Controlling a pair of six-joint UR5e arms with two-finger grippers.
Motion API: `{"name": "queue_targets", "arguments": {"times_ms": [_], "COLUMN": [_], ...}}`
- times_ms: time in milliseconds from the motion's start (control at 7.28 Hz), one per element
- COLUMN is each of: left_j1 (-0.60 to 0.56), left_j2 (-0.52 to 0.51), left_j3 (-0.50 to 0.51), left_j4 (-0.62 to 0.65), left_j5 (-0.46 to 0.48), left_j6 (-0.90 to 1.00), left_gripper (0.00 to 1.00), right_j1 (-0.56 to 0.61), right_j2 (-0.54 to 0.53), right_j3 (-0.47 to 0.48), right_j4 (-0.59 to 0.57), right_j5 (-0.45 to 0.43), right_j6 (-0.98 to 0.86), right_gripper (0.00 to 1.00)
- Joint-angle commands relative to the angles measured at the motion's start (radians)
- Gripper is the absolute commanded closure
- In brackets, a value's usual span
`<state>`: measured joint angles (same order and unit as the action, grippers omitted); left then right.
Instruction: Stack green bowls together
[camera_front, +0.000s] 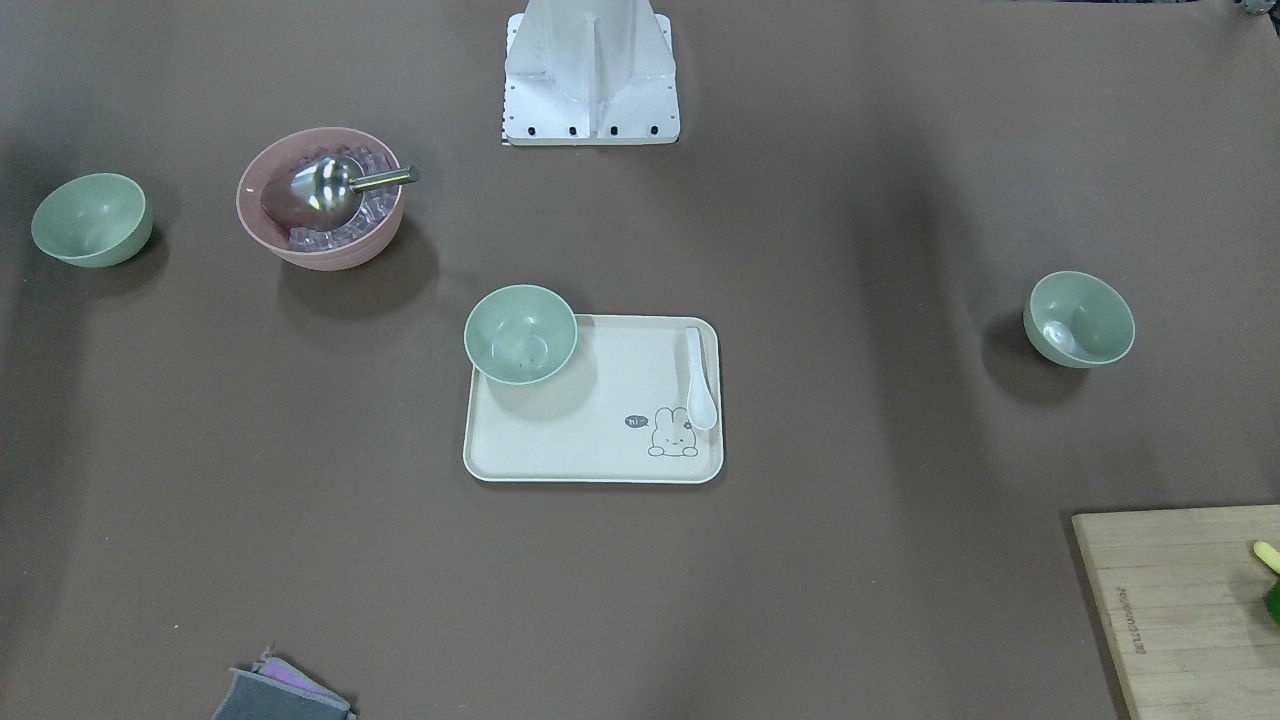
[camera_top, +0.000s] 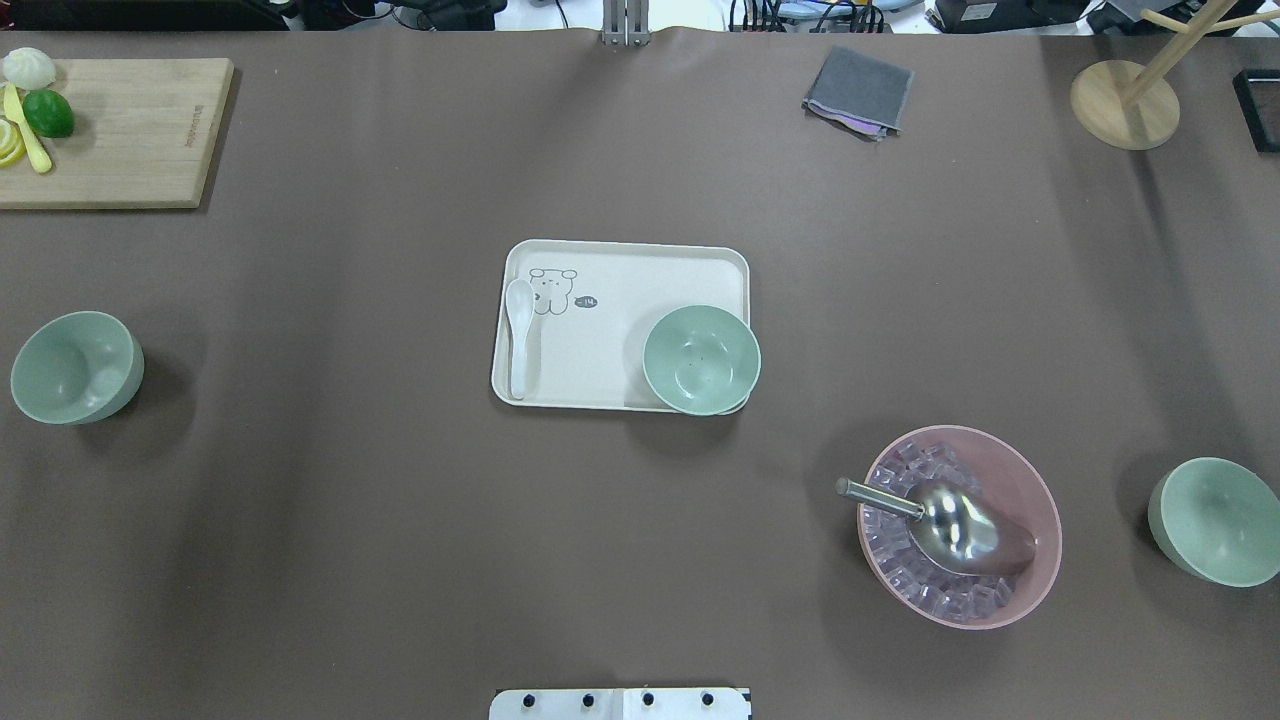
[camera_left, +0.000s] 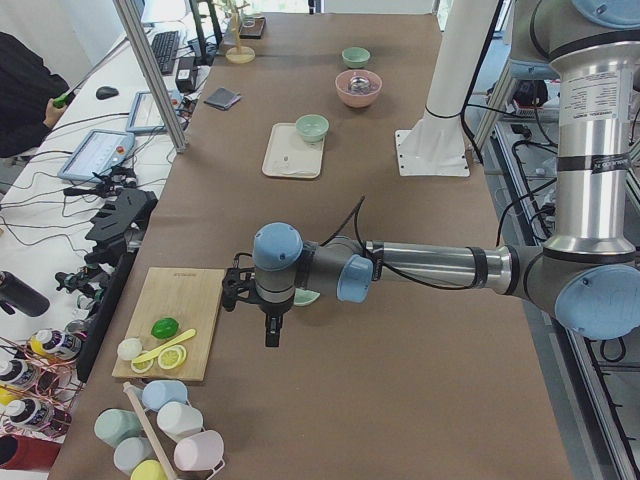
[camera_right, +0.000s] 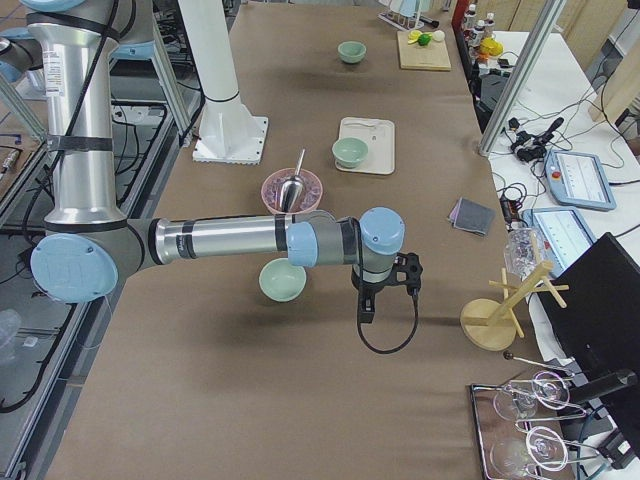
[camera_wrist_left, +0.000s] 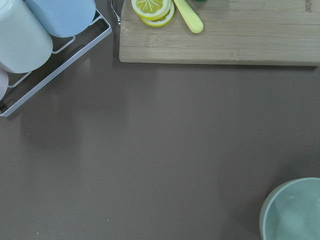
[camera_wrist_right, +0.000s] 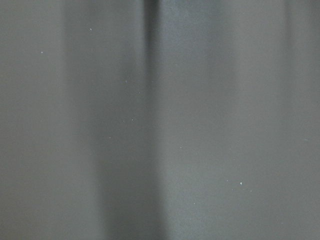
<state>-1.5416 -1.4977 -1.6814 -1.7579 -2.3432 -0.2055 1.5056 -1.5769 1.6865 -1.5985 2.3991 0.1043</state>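
Can't tell how wide either pincer is gaping, but neither is carrying anything. The left gripper (camera_left: 272, 335) and right gripper (camera_right: 364, 310) are only showing up in the side views. The left bowl (camera_top: 75, 367) is sitting near the left gripper, on its robot-ward side. The right bowl (camera_top: 1215, 520) is sitting the same way by the right gripper. The middle bowl (camera_top: 700, 358) is resting on a tray (camera_top: 620, 262) corner, well apart from both grippers, between them. I'm guessing these are light, stiff, slightly slick plastic, so I'd be pinching the rim, one finger inside. All are sitting mouth-up. Being round, their only axis is pointing straight up.
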Motion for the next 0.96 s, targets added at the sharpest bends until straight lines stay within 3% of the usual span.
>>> {"name": "queue_targets", "arguments": {"times_ms": [0,825], "left_j1": [0.0,0.0], "left_j2": [0.001,0.002], "left_j3": [0.002,0.006], "left_j4": [0.002,0.002], "left_j5": [-0.001,-0.001], "left_j6": [0.001,0.006], "left_gripper": [0.02,0.02], "right_j1": [0.007,0.007], "right_j2": [0.001,0.011], "right_j3": [0.004,0.004], "right_j4": [0.0,0.0], "right_j5": [0.003,-0.002], "right_j6": [0.0,0.0], "right_gripper": [0.0,0.0]}}
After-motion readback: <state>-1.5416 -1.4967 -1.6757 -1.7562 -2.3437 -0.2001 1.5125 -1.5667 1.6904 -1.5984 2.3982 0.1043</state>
